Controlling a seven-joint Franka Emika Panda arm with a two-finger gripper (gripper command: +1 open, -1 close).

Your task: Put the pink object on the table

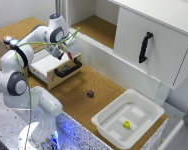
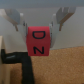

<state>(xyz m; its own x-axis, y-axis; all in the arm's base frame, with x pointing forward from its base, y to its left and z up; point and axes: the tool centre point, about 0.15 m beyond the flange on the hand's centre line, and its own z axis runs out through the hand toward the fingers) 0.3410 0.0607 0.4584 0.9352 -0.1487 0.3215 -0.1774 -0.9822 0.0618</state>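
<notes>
In the exterior view, the white Franka arm (image 1: pixel 29 75) fills the left side of the frame, its base at lower left and its links bending up toward the upper left. Its fingers (image 1: pixel 69 54) hang in the upper-left part of the frame, over an open pale wooden drawer with a black bar handle (image 1: pixel 68 68) that stands on the brown cork-textured counter (image 1: pixel 69 97). A speck of pinkish red shows at the fingers there, too small to read clearly.

The wrist view settles it: the small pinkish-red block with dark letters on its faces (image 2: pixel 40 42) sits at the centre of the frame, clamped between the two grey fingers (image 2: pixel 62 20), which are closed against its sides. The block is held in the air, above the drawer's black handle at lower left of that frame, with cork surface at lower right.

Moving toward the middle of the exterior view, a small dark brown cube (image 1: pixel 90 93) rests alone on the cork, well apart from the drawer. At lower right stands a white plastic tub (image 1: pixel 106 122), and a yellow-green cube (image 1: pixel 126 124) lies on its floor. Along the upper right runs a white cabinet front with a black handle (image 1: pixel 145 47).
</notes>
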